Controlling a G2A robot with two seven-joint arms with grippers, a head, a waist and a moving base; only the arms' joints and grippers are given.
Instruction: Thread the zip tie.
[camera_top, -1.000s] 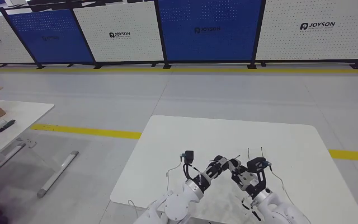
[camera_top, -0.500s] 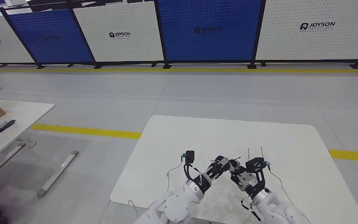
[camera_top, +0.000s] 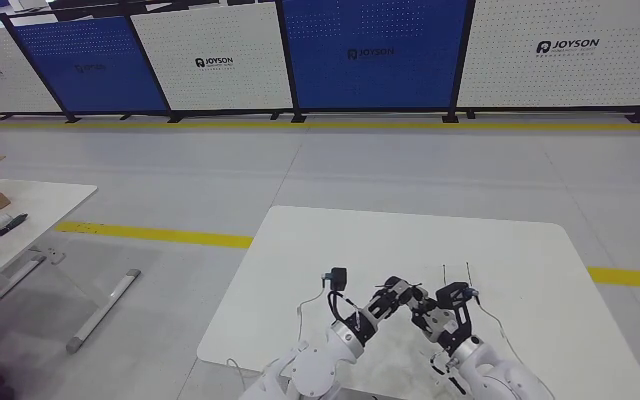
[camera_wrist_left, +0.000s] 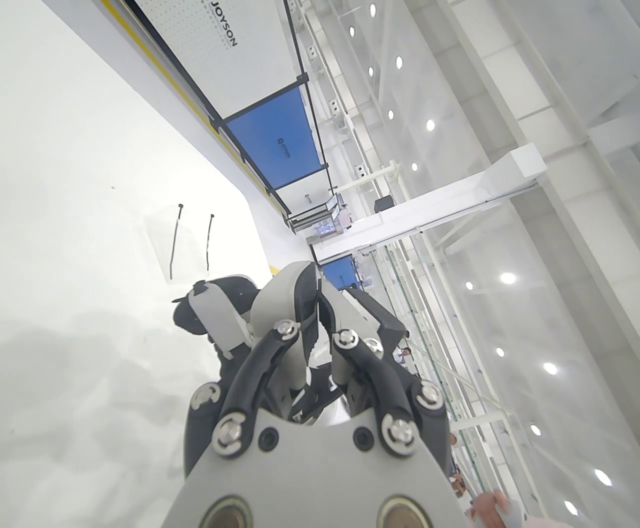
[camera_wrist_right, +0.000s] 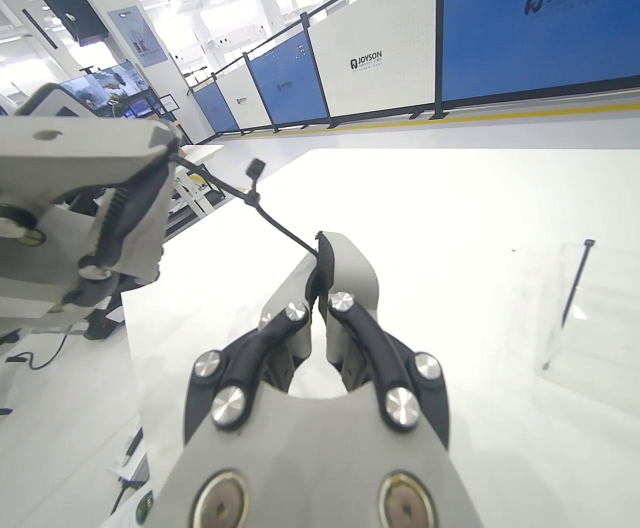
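While the left gripper (camera_wrist_left: 318, 296) and right gripper (camera_wrist_right: 318, 250) clamp it, the zip tie (camera_wrist_right: 279, 225) spans between them.

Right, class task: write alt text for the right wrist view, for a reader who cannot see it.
The right pincer is shut on a black zip tie that stretches to the left pincer, also clamped on it, the tie's square head sticking up between them. On the white table, a clear tray holds a spare zip tie.
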